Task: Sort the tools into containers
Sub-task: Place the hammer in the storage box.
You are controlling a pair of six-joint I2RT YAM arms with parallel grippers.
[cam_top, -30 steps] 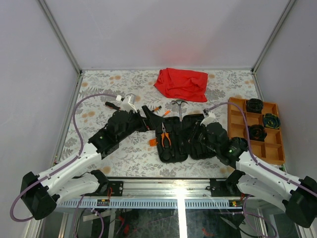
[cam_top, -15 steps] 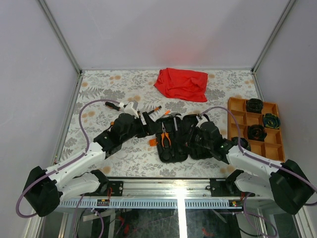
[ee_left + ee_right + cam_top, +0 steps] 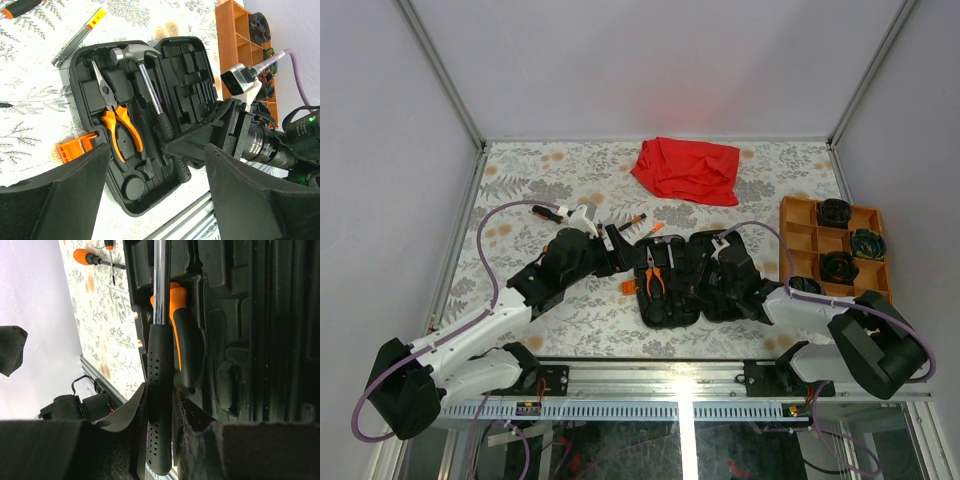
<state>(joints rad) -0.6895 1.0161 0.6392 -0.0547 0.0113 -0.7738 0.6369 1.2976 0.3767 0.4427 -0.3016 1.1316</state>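
The black case [image 3: 670, 285] [image 3: 185, 75] lies open in the middle of the table, with orange-handled pliers [image 3: 117, 125] [image 3: 655, 272] set in its left half. A steel-headed hammer [image 3: 150, 95] lies slanted across the case, its head at the far rim. My right gripper [image 3: 705, 272] [image 3: 197, 145] [image 3: 160, 390] is shut on the hammer's black perforated handle [image 3: 160, 415]. Beside the case's left edge my left gripper [image 3: 618, 245] [image 3: 157, 148] stands open and holds nothing. The orange tray [image 3: 800, 245] [image 3: 235, 45] is at the right.
A red cloth [image 3: 687, 168] lies at the back. Black round parts [image 3: 838, 265] fill some tray compartments. A screwdriver [image 3: 545, 212] [image 3: 20, 7] and a slim grey-and-yellow tool [image 3: 80, 35] lie on the table left of the case. The orange latch [image 3: 75, 150] sticks out leftward.
My right gripper has lowered the hammer over the open case. The left arm has shifted slightly toward the case.
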